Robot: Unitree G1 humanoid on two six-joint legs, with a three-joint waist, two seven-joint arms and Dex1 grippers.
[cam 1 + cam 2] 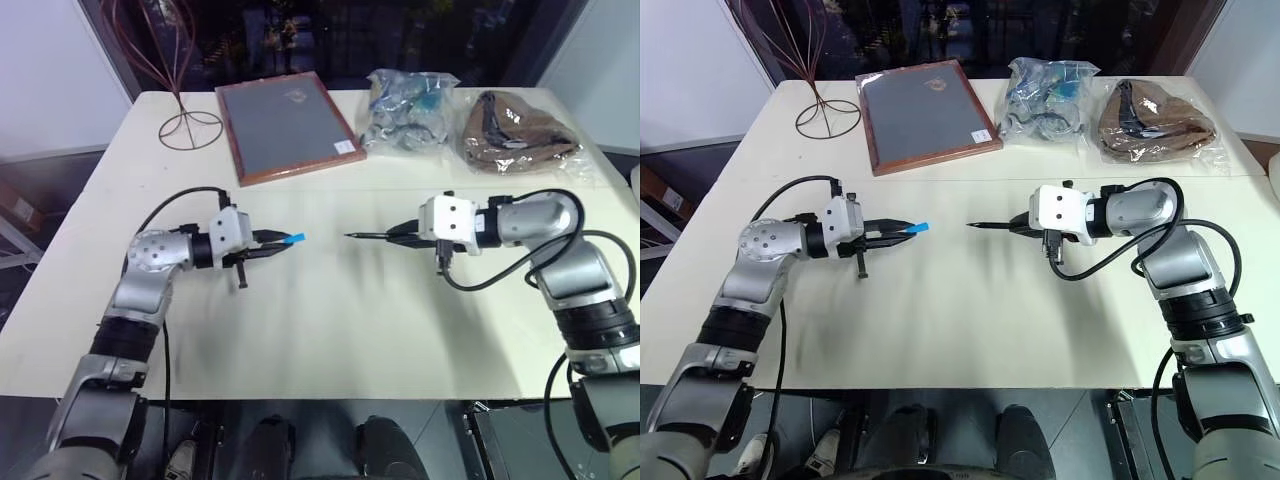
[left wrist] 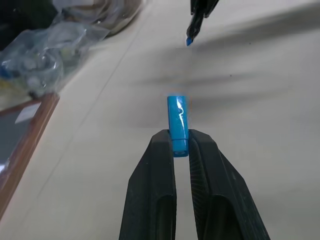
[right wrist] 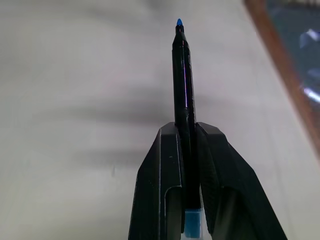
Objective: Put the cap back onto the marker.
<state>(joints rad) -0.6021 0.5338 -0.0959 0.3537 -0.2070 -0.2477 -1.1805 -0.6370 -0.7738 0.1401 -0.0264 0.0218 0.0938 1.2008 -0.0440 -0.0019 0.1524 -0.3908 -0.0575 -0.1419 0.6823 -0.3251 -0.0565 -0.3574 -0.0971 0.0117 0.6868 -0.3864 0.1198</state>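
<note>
My left gripper (image 1: pixel 275 243) is shut on the cap (image 1: pixel 295 239), a small light-blue cylinder that sticks out past the fingertips toward the right; the left wrist view shows the cap (image 2: pixel 177 121) pinched at its rear end. My right gripper (image 1: pixel 400 236) is shut on the marker (image 1: pixel 368 235), a thin black stick held about level above the table, its blue tip pointing left at the cap. In the right wrist view the marker (image 3: pixel 183 85) runs out from between the fingers. A short gap of bare table separates cap and marker tip.
At the far side of the cream table (image 1: pixel 330 320) lie a framed slate board (image 1: pixel 285 125), a clear bag of small items (image 1: pixel 408 110) and a bagged brown cloth (image 1: pixel 515 130). A wire stand (image 1: pixel 188 125) is at the far left.
</note>
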